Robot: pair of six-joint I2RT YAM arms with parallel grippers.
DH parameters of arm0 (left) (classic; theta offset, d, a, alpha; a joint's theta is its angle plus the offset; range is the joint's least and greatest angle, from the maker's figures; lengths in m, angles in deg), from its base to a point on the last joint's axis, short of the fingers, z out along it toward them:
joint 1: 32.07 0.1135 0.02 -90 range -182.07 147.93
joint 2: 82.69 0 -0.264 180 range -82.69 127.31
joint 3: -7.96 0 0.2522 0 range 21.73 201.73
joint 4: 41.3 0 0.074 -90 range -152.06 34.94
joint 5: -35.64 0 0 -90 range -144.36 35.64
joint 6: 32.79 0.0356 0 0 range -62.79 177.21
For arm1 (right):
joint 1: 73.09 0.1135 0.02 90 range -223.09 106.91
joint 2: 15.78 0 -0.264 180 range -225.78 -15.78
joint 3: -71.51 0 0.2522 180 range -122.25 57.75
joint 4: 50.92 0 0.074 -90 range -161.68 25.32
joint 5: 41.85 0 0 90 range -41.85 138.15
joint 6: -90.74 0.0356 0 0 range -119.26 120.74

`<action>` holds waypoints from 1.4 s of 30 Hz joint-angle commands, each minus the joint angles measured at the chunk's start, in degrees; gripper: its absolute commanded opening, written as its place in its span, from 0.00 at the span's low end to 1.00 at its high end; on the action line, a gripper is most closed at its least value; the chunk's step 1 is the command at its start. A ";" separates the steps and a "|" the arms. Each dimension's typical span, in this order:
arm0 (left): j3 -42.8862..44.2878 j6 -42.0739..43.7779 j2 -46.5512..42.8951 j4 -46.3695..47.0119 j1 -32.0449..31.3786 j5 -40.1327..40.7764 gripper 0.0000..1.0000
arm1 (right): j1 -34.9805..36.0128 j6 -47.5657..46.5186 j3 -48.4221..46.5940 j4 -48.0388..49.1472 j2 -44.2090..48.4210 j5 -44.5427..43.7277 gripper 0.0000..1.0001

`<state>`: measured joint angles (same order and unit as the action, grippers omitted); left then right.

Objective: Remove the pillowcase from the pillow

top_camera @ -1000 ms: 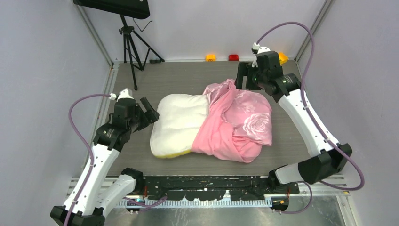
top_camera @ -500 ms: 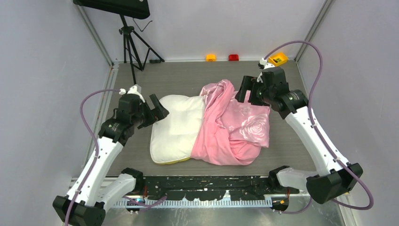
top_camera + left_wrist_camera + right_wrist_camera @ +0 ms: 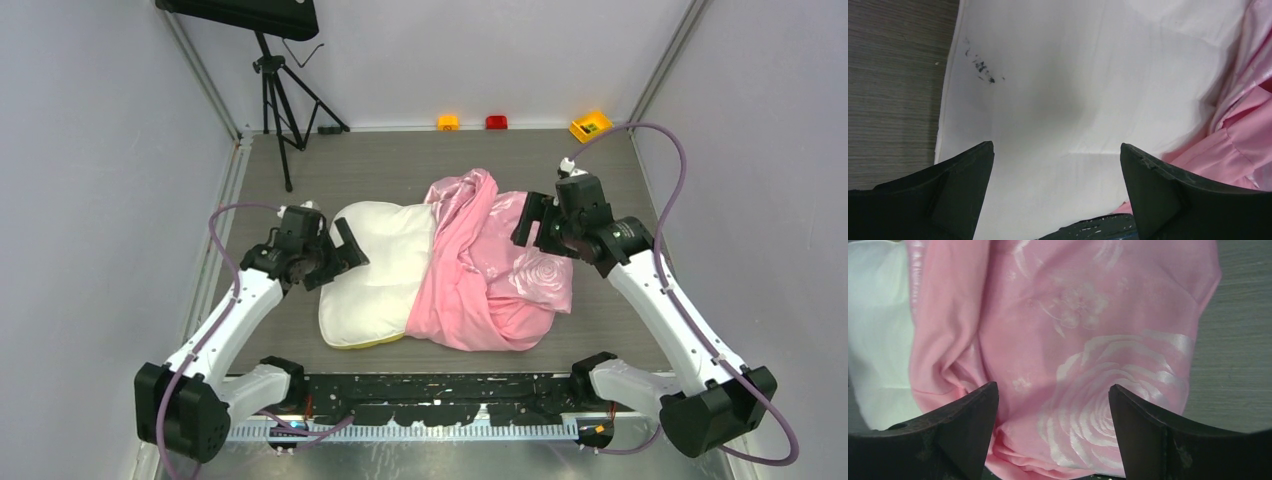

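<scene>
The white pillow (image 3: pixel 375 265) lies mid-table, its left half bare. Its right half sits inside the crumpled pink rose-patterned pillowcase (image 3: pixel 490 270). My left gripper (image 3: pixel 342 248) hangs open at the pillow's left edge. In the left wrist view its fingers straddle white pillow (image 3: pixel 1068 90), holding nothing, with the pillowcase (image 3: pixel 1243 135) at the right and the gripper (image 3: pixel 1055 146) just above the cloth. My right gripper (image 3: pixel 531 227) stands open over the pillowcase's right side. In the right wrist view the gripper (image 3: pixel 1053 386) frames the big rose on the pillowcase (image 3: pixel 1088 340), and the pillow (image 3: pixel 878 325) shows at the left.
A black tripod (image 3: pixel 275 90) stands at the back left. An orange block (image 3: pixel 447 122), a red block (image 3: pixel 496 122) and a yellow block (image 3: pixel 590 125) sit along the back wall. Enclosure walls close both sides. A black rail (image 3: pixel 450 390) runs along the near edge.
The left gripper opened wider and moved right to the pillow's left edge. The right gripper came forward and down from the back onto the pillowcase's right side. The bedding settled slightly.
</scene>
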<state>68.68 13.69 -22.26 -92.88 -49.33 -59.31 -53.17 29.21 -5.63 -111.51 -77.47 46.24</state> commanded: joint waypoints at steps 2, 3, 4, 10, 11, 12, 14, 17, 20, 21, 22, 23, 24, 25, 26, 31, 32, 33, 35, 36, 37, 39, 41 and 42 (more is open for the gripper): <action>-0.10 -1.36 2.38 0.51 -0.06 6.48 1.00 | 0.11 2.13 1.72 -6.45 0.15 -14.00 0.86; -0.64 -1.49 2.41 0.74 -0.06 7.02 1.00 | 0.12 2.87 2.35 -7.16 0.70 -16.49 0.87; -1.15 -1.89 2.42 1.00 -0.06 7.43 1.00 | 0.12 4.35 3.08 -7.60 1.25 -18.37 0.87; -3.34 -2.39 3.12 3.56 -0.06 6.33 1.00 | 0.07 14.00 7.45 -10.82 5.16 -23.06 0.87; -3.78 -2.71 3.50 4.20 -0.06 6.05 1.00 | 0.11 14.74 8.83 -10.11 5.80 -23.48 0.86; -4.49 -3.22 3.89 5.26 -0.10 5.47 1.00 | 0.12 15.37 10.28 -9.19 6.20 -23.48 0.85; -6.37 -4.73 4.97 8.71 -0.06 2.36 0.99 | 0.07 16.09 12.38 -7.30 6.41 -22.26 0.81; -9.80 -7.57 6.27 14.89 0.02 -1.64 0.92 | 0.09 17.26 14.13 -4.37 6.40 -19.63 0.54; -11.38 -7.66 6.40 18.27 0.15 -1.75 0.61 | 0.10 17.81 14.18 -2.04 7.03 -18.96 0.05; -11.66 -7.11 6.12 18.79 0.32 -1.13 0.41 | 0.10 17.89 13.93 -1.81 7.29 -19.45 0.01; -11.70 -6.68 5.78 18.94 0.56 -0.21 0.18 | 0.04 17.98 13.59 -1.69 7.59 -20.14 0.00; -11.46 -6.21 5.56 18.58 0.97 1.12 0.03 | 0.06 17.88 13.13 -1.75 7.86 -21.18 0.00; -10.99 -5.57 5.26 17.56 1.69 2.25 0.00 | 0.11 17.73 12.48 -1.88 8.10 -22.69 0.00; -10.31 -5.07 5.08 15.55 2.80 3.35 0.00 | 0.08 17.63 11.77 -2.35 8.34 -24.75 0.00; -9.52 -4.35 4.89 13.86 4.24 4.30 0.00 | 0.09 17.70 10.95 -3.36 8.56 -27.75 0.00; -4.75 -3.21 1.66 2.81 14.61 13.80 0.00 | 0.00 24.03 7.34 -11.09 10.64 -46.88 0.00; -4.37 -3.34 0.46 1.48 15.61 15.91 0.00 | 0.01 24.31 7.29 -11.40 11.58 -49.19 0.00; -4.19 -3.75 -1.04 0.45 15.94 17.89 0.00 | -0.01 24.39 7.34 -11.48 12.65 -51.23 0.00; -5.14 -5.10 -4.24 0.32 15.94 19.98 0.00 | 0.00 24.74 7.61 -11.32 14.39 -54.04 0.00; -6.06 -6.01 -5.92 0.82 15.94 20.18 0.00 | 0.01 24.67 7.77 -11.15 15.18 -54.94 0.00; -7.20 -6.72 -7.47 1.62 15.97 20.24 0.00 | -0.01 24.21 7.90 -10.70 15.83 -55.45 0.00; -8.84 -7.72 -10.15 2.41 15.95 21.37 0.00 | 0.00 23.33 7.92 -10.23 16.40 -56.19 0.00; -9.12 -8.22 -11.93 1.23 15.96 24.25 0.00 | 0.03 23.17 7.71 -10.51 16.72 -58.24 0.00; -8.85 -8.42 -12.58 0.07 16.00 26.11 0.00 | -0.02 23.68 7.47 -11.23 16.80 -59.59 0.00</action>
<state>59.94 7.46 -31.73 -91.18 -33.90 -43.73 -52.95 51.59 3.90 -121.22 -61.38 -1.80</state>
